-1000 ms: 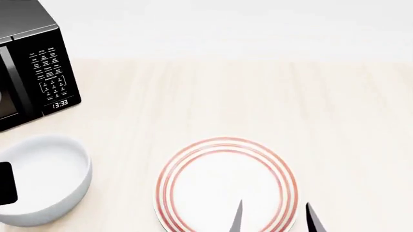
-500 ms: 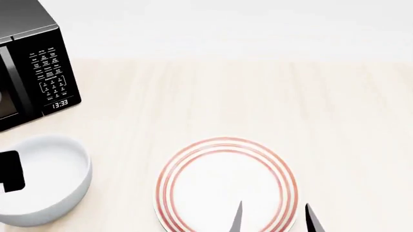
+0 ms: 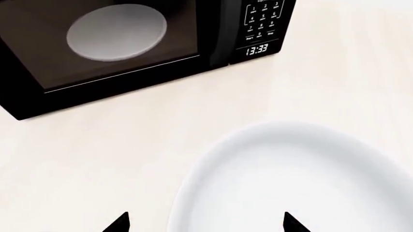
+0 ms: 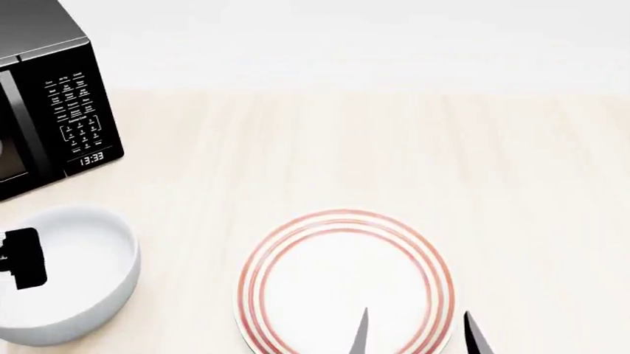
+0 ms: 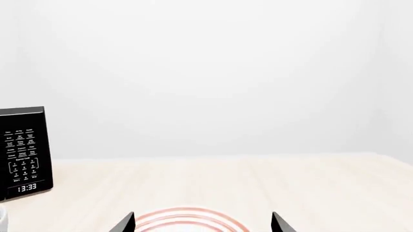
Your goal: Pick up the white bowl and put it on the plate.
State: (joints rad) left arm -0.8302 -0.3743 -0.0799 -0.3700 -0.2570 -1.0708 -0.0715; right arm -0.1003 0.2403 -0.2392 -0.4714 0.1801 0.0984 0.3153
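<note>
Microwave oven (image 3: 123, 48) fills the upper left of the left wrist view, black, with its clock showing 13:33 and a grey turntable behind the door. The white bowl (image 3: 297, 179) takes the lower right of this frame, on the pale wooden table (image 3: 96, 159). The left gripper (image 3: 203, 223) shows two dark tips at the lower edge, spread apart, one on each side of the bowl's rim.

From the head view, the white bowl sits at the lower left, with a black part of the left gripper over its left side. The plate (image 4: 344, 284) with red rings lies at the lower centre, apart from the bowl. The right gripper (image 4: 418, 332) has its two tips apart, over the plate's lower right part.

At the lower edge of the right wrist view, the plate's red rings appear between the separated tips.
</note>
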